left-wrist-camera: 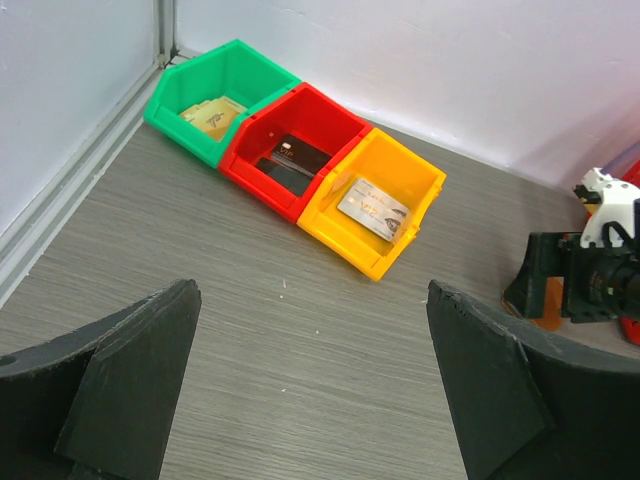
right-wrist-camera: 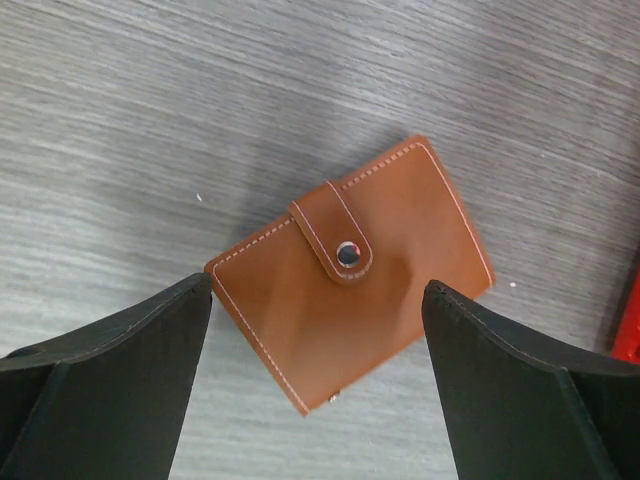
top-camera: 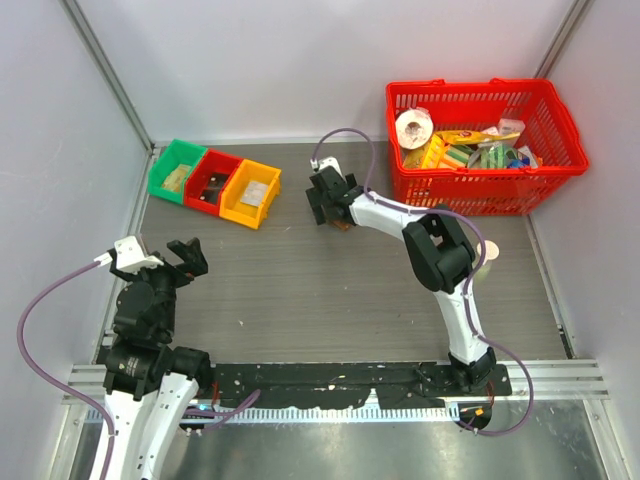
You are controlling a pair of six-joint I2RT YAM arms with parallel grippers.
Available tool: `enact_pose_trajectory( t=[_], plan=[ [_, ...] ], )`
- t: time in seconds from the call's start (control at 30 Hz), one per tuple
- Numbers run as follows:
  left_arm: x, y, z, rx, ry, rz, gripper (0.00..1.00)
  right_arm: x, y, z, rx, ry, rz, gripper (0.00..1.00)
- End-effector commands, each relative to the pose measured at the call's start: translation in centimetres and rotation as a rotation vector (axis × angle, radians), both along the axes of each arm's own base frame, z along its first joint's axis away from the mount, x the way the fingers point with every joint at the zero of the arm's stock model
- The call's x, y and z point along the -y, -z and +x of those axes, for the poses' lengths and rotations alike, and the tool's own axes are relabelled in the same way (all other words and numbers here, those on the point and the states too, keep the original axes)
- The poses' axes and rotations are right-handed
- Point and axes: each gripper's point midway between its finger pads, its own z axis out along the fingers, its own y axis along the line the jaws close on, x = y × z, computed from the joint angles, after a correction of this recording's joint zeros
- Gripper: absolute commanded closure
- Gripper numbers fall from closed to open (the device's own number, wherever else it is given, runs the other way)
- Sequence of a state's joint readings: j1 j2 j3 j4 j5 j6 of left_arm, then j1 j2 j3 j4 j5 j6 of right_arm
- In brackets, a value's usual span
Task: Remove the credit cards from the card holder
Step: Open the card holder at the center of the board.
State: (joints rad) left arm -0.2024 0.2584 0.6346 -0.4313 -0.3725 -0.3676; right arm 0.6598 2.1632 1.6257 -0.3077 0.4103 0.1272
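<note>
One card holder (right-wrist-camera: 350,270), brown, folded shut, lying flat on the table (top-camera: 300,290) at back-centre, turned at an angle to the wood grain. One strap (right-wrist-camera: 335,235) crosses its edge and is fastened by one metal snap (right-wrist-camera: 348,254). Pale stitching along the border. With the holder closed, nothing inside it shows.

Right gripper (right-wrist-camera: 318,300) is directly above the holder, pointing down, two fingers spread wide with one on each side of it. Cannot tell if the tips touch the table; they are not touching the holder. Right arm reaches forward and to the left from its base, elbow raised, wrist well out over the table.

Left gripper (left-wrist-camera: 312,290) has two fingers spread apart, holding nothing, above bare table on the left side and aimed toward the back. Left arm is folded close to its base, well apart from the holder.

Three bins in a row at back-left, touching: green bin (left-wrist-camera: 175,125), red bin (left-wrist-camera: 265,185), yellow bin (left-wrist-camera: 345,245). Cards in each: gold card (left-wrist-camera: 212,115), two dark cards (left-wrist-camera: 298,155), silver card (left-wrist-camera: 372,208). The yellow bin is the one nearest the right gripper.

One red basket (top-camera: 470,195) at back-right, full of mixed packets, with one white roll (top-camera: 413,126) in it.
</note>
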Motion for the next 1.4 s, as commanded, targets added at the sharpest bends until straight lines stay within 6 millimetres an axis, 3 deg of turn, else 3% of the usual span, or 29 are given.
enact_pose_trajectory(
  t=[0.0,0.17,0.23,0.33,0.37,0.6,0.7,0.77,0.9,1.03,1.07,1.1,1.13,1.17,1.27,1.37],
  plan=[
    [0.0,-1.8,-0.2,0.048,0.0,-0.016,0.0,-1.8,-0.6,2.2,0.058,-0.015,0.02,0.12],
    [0.1,-1.7,-0.1,0.046,0.004,-0.015,0.0,-2.3,2.2,0.1,-0.052,-0.064,0.047,0.3],
    [0.1,-1.7,-0.1,0.046,0.007,-0.015,0.0,-1.9,3.7,-2.0,-0.116,-0.085,0.054,0.39],
    [0.3,-1.7,-0.1,0.047,0.02,-0.014,0.0,-2.3,4.1,-5.1,-0.161,-0.127,0.055,0.48],
    [0.4,-1.7,0.0,0.045,0.023,-0.012,0.0,-1.8,5.0,-6.4,-0.193,-0.137,0.041,0.48],
    [1.6,-1.4,0.5,0.032,0.09,-0.008,0.0,-3.2,5.5,-16.1,-0.28,-0.303,-0.033,0.5],
    [2.5,-1.2,0.9,0.022,0.136,-0.002,0.0,-3.1,4.3,-19.8,-0.28,-0.35,-0.03,0.49],
    [2.9,-1.2,1.2,0.01,0.153,-0.009,0.0,-3.8,2.8,-22.0,-0.268,-0.384,-0.001,0.4],
    [4.0,-0.3,2.1,-0.041,0.199,-0.022,0.0,-3.7,-1.1,-23.6,-0.239,-0.343,0.152,0.25],
    [5.9,0.3,3.2,-0.108,0.278,-0.059,0.0,-2.4,-5.4,-23.2,-0.127,-0.179,0.36,0.16],
    [6.5,0.5,3.5,-0.127,0.304,-0.071,0.0,-1.9,-4.7,-23.5,-0.125,-0.162,0.386,0.16],
    [7.0,0.5,3.7,-0.141,0.328,-0.082,0.0,-1.6,-5.7,-23.4,-0.109,-0.113,0.466,0.12],
    [7.6,0.5,4.0,-0.157,0.352,-0.093,0.0,-0.9,-4.9,-23.4,-0.097,-0.073,0.488,0.12],
    [8.4,0.7,4.0,-0.179,0.393,-0.111,0.0,-0.3,-5.3,-23.2,-0.09,-0.023,0.55,0.11],
    [10.3,1.4,4.1,-0.243,0.472,-0.16,0.0,1.3,-3.5,-23.5,-0.122,0.039,0.594,0.11],
    [12.7,2.6,3.6,-0.303,0.547,-0.21,0.0,2.1,-3.1,-23.7,-0.128,0.082,0.636,0.22]
  ],
)
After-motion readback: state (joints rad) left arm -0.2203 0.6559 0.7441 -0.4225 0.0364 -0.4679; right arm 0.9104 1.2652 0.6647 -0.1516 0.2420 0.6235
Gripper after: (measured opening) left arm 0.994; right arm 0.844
